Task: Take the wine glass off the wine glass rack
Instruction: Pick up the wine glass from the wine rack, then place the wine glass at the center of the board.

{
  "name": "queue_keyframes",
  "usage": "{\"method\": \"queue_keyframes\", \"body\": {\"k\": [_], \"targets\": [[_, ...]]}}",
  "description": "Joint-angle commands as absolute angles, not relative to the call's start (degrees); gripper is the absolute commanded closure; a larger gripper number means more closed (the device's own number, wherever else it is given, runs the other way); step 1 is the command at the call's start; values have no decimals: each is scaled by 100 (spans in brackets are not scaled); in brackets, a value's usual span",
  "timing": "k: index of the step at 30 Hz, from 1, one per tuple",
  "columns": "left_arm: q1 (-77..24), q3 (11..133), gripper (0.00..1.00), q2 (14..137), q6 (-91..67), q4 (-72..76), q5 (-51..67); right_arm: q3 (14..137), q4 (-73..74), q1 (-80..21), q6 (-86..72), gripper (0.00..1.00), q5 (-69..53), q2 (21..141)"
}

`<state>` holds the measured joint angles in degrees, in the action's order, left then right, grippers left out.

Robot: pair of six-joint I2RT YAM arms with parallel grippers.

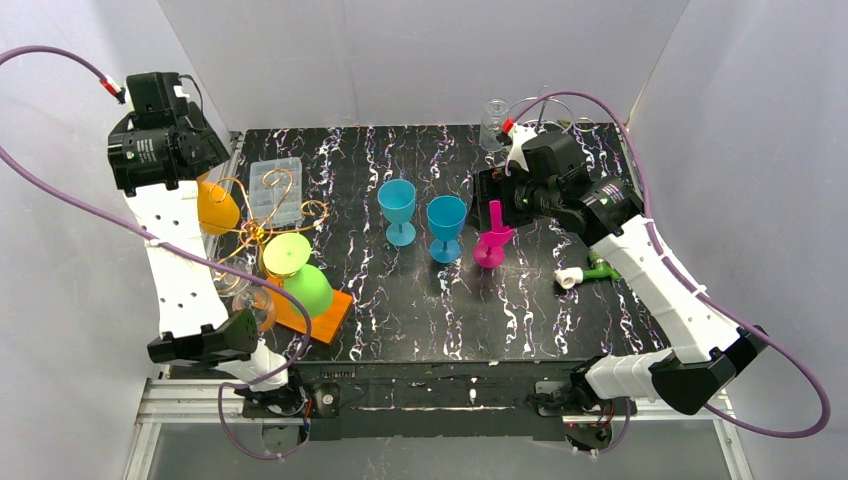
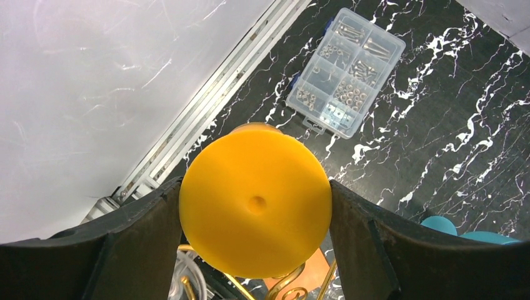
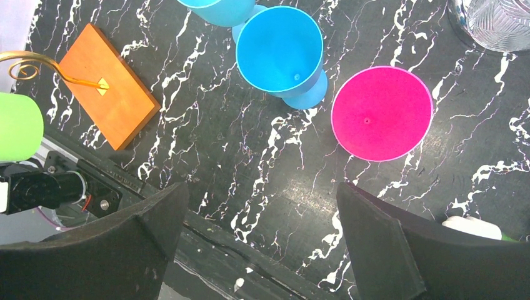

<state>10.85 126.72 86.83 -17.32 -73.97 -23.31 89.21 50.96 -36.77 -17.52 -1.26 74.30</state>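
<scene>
A gold wire rack (image 1: 262, 232) on an orange wooden base (image 1: 318, 312) stands at the table's left. An orange wine glass (image 1: 217, 208) hangs upside down in my left gripper, off the rack. My left gripper (image 1: 207, 188) is shut on this glass's round foot (image 2: 255, 200), with both fingers (image 2: 144, 237) touching the rim. Gold rack wire (image 2: 312, 275) shows just below the foot. A green wine glass (image 1: 303, 280) and a clear one (image 1: 255, 305) hang on the rack. My right gripper (image 3: 259, 244) is open and empty above the table, near a pink glass (image 3: 382, 113).
Two blue glasses (image 1: 397, 210) (image 1: 446, 227) and the pink glass (image 1: 491, 240) stand mid-table. A clear parts box (image 1: 277, 190) lies behind the rack. A clear glass vessel (image 1: 494, 122) is at the back right. A white and green object (image 1: 590, 272) lies at the right.
</scene>
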Motion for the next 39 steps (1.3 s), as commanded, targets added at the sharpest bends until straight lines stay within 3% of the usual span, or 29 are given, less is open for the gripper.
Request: {"method": "queue_keyframes", "body": {"k": [1, 10, 17, 24, 39], "targets": [[1141, 13206, 38, 8933, -1571, -7202, -2440, 9165, 5089, -3709, -1679, 3, -61, 7372], [1061, 14069, 39, 9628, -1710, -6741, -1330, 9199, 5007, -3708, -1720, 3, -34, 7396], [313, 14416, 38, 9831, -1824, -6387, -893, 9255, 4721, -3709, -1881, 2, -27, 7470], [-258, 14293, 38, 9584, -2252, -6084, -238, 9255, 4308, -3709, -2092, 2, -44, 7540], [-281, 13083, 38, 8265, -2648, -6012, 1054, 8778, 2772, -3702, -2772, 2, -865, 7515]]}}
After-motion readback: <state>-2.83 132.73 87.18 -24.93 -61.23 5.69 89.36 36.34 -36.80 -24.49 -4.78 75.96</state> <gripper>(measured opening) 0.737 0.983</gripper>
